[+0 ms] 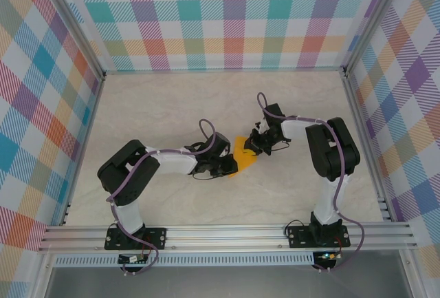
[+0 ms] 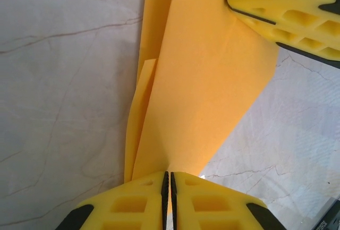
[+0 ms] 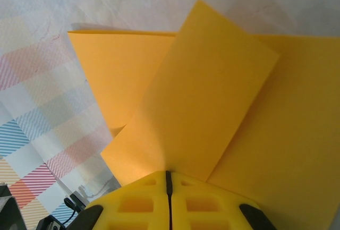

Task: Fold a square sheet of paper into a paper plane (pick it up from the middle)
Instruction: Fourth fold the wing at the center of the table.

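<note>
The orange-yellow sheet of paper (image 1: 241, 153) lies folded into overlapping flaps between my two grippers, on the middle of the table. In the left wrist view my left gripper (image 2: 169, 177) is slightly open at the narrow lower end of the paper (image 2: 202, 81), with a thin side flap at its left. My right gripper's yellow fingers (image 2: 284, 7) pinch the paper's far corner there. In the right wrist view my right gripper (image 3: 169, 175) is shut on a raised flap of the paper (image 3: 202, 97). From above, the left gripper (image 1: 231, 164) and right gripper (image 1: 254, 146) stand close together. Whether the folds make a paper plane I cannot tell.
The pale marbled tabletop (image 1: 172, 105) stretches all round the paper. Checked cloth walls (image 1: 227, 16) on aluminium frames close the back and both sides. A metal rail (image 1: 227, 232) with both arm bases runs along the near edge.
</note>
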Robot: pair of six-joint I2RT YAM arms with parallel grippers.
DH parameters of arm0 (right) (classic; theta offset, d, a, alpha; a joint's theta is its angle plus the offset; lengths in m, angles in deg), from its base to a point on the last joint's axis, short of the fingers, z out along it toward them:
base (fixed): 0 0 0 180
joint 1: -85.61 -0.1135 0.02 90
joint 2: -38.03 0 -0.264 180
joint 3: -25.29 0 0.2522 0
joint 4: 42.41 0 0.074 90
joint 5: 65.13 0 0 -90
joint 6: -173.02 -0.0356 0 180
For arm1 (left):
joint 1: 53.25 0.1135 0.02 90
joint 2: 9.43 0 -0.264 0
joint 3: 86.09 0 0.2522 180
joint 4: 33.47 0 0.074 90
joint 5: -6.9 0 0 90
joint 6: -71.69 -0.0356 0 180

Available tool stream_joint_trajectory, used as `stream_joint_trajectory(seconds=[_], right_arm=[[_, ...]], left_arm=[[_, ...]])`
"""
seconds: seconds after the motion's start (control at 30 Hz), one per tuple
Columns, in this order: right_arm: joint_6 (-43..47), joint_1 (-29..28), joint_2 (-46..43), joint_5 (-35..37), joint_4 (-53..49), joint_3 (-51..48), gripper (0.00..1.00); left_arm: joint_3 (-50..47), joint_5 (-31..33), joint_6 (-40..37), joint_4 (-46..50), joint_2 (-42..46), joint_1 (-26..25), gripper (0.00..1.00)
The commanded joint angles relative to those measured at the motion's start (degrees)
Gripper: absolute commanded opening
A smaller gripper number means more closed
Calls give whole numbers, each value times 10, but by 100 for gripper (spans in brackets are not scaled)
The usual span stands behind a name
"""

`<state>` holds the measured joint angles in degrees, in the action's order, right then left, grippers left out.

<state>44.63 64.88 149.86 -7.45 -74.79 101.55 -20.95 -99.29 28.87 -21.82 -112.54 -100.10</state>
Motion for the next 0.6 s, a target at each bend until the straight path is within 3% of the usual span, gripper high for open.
stream_joint_trajectory(seconds=[0.0,0.57], right_arm=[[1,-2,52,99,-26,-16,6],[0,-2,59,96,-26,-14,6]], left_arm=[[-24,5,10,50,7,-3,13],[-44,-17,20,26,50,-3,14]])
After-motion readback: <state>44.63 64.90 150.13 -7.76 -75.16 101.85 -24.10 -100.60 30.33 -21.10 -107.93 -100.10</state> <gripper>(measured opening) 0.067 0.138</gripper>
